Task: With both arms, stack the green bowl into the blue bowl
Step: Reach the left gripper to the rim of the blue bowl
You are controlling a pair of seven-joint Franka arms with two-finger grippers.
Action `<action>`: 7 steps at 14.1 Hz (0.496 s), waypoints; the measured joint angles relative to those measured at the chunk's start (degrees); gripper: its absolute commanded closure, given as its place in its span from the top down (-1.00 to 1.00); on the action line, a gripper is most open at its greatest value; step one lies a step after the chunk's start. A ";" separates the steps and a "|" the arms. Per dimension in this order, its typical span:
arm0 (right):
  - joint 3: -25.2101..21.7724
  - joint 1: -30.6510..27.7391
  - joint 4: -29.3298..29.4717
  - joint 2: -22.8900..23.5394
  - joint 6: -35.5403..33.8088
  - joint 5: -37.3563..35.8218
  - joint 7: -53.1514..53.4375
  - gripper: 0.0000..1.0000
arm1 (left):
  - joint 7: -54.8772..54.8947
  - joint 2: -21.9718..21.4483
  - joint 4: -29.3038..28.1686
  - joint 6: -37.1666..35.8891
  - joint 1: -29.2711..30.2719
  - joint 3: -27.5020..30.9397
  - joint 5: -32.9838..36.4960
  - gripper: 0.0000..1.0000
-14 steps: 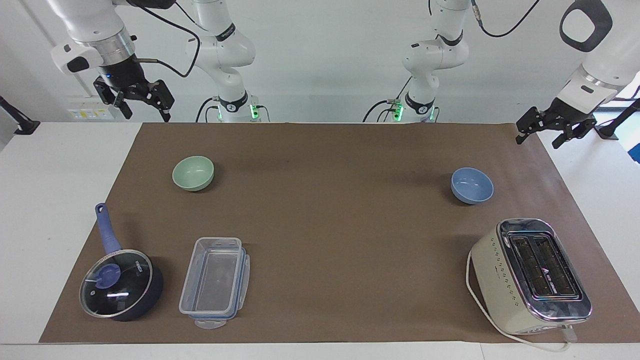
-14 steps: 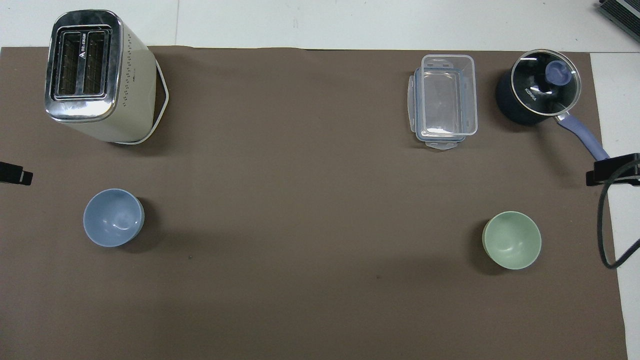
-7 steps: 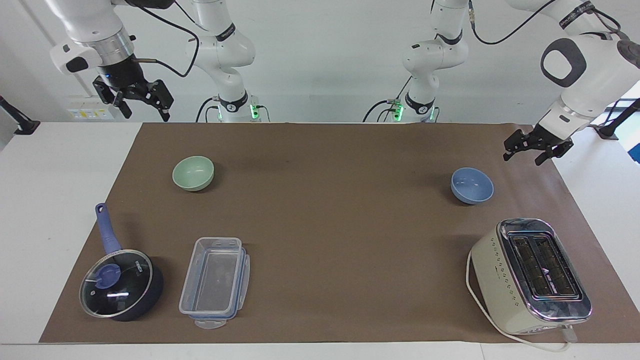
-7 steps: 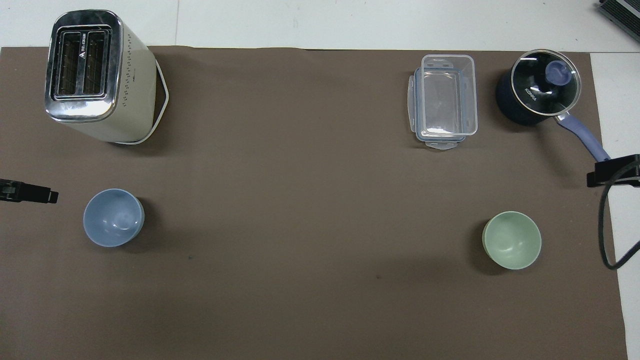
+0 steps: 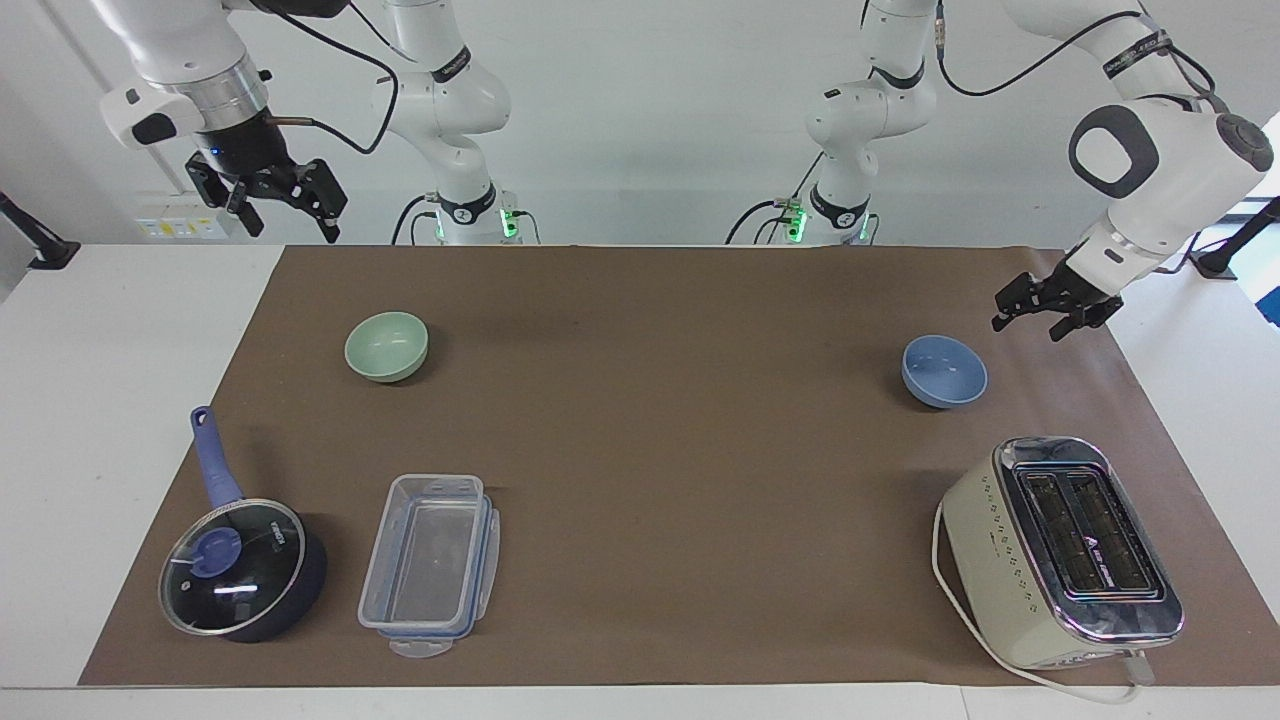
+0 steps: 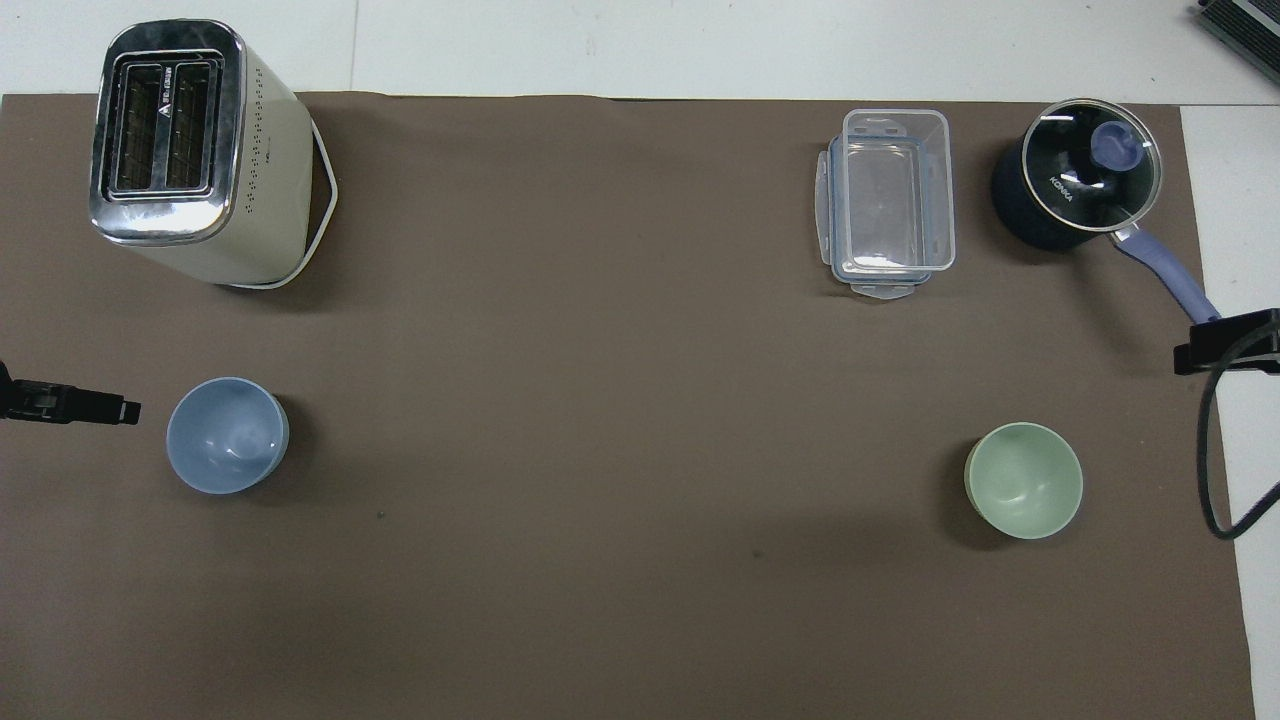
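The green bowl (image 5: pixel 386 346) (image 6: pixel 1023 480) sits upright on the brown mat toward the right arm's end of the table. The blue bowl (image 5: pixel 944 371) (image 6: pixel 227 434) sits upright toward the left arm's end, with nothing in it. My left gripper (image 5: pixel 1030 324) hangs open over the mat just beside the blue bowl, apart from it and holding nothing. One of its fingers (image 6: pixel 85 406) pokes into the overhead view. My right gripper (image 5: pixel 290 226) waits open and high over the table corner by the robots, well away from the green bowl.
A cream toaster (image 5: pixel 1060 550) stands farther from the robots than the blue bowl. A clear plastic container (image 5: pixel 430 560) and a dark blue lidded saucepan (image 5: pixel 243 568) lie farther out than the green bowl. The brown mat (image 5: pixel 650 450) lies bare between the bowls.
My left gripper has come down and moved in over the mat toward the blue bowl. The right arm and both bowls have stayed put.
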 measured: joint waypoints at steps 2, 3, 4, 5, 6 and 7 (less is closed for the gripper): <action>0.01 0.00 0.00 0.00 0.00 0.00 0.00 1.00 | 0.96 0.79 -2.05 2.29 0.40 -0.02 -0.11 1.00; 0.03 0.00 0.00 0.00 0.00 0.00 0.00 1.00 | 1.37 1.36 -2.97 3.60 0.65 0.00 -0.21 1.00; 0.05 0.02 0.00 0.00 0.00 0.00 0.00 1.00 | 1.59 1.92 -3.95 5.33 0.83 0.00 -0.52 1.00; 0.06 0.02 0.00 0.00 0.00 0.00 0.00 1.00 | 1.74 2.34 -4.94 6.90 0.90 -0.02 -0.97 1.00; 0.06 0.02 0.00 0.00 0.00 0.00 0.00 1.00 | 1.86 2.59 -5.81 7.91 0.91 -0.07 -1.47 1.00; 0.07 0.02 0.00 0.00 0.00 0.00 0.00 1.00 | 1.91 2.74 -6.46 8.39 0.91 -0.11 -1.84 1.00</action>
